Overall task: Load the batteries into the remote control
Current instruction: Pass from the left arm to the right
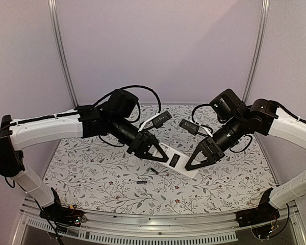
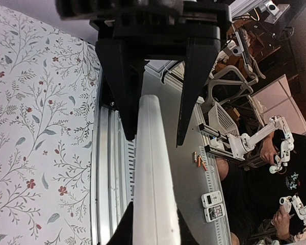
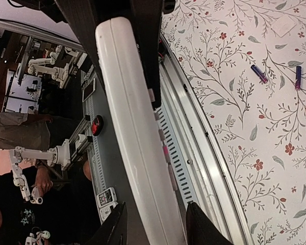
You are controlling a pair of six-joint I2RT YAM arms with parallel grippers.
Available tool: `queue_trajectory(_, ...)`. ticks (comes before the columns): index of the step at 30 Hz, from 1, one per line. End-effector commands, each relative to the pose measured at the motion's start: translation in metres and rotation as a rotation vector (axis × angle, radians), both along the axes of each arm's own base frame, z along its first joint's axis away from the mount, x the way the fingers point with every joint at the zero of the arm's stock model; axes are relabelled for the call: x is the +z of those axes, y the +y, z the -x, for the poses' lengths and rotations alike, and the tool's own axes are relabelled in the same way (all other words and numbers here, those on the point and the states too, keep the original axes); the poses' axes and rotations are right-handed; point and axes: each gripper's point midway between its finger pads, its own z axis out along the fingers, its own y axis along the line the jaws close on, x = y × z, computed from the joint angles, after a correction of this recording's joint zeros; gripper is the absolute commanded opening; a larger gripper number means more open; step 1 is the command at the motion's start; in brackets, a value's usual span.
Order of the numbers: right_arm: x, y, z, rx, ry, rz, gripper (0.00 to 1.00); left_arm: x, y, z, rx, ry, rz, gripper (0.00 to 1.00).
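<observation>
The remote control [image 1: 179, 162] looks light, stiff and slick, so it is probably best gripped across its thin edges. It hangs mid-frame, with the left pincer [image 1: 163, 155] pinching its upper-left end. The right pincer [image 1: 192, 164] straddles the lower-right end, jaws spread. Both arms reach inward, wrists angled down. The batteries [image 1: 141, 181] lie lower left on the tabletop [image 1: 92, 173].

Glossy white plastic remote control [image 3: 135, 132], matt printed cloth [image 3: 255, 102]

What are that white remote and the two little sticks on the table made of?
The remote control looks like smooth white moulded plastic: its rounded edge has a soft sheen. The two batteries show a glossy, dark purplish wrap, probably film over metal, though that stays a guess.
</observation>
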Motion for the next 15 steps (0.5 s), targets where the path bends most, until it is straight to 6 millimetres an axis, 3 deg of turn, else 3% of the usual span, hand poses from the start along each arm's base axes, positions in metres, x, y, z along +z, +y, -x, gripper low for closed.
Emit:
queue_trajectory(1,0.015,0.0136,0.0073,0.058,-0.003,-0.083,0.38,0.0039,-0.009,-0.0016,-0.001,-0.004,0.015,0.0)
queue_trajectory(9,0.0138,0.018,0.0126,0.08,0.032,-0.1,0.28,0.0003,-0.0116,-0.003,-0.003,0.006,0.008,0.0)
queue_trajectory(15,0.0148,0.0182,0.0147,0.09,0.045,-0.107,0.09,-0.0007,-0.012,-0.005,0.005,0.001,0.002,0.0)
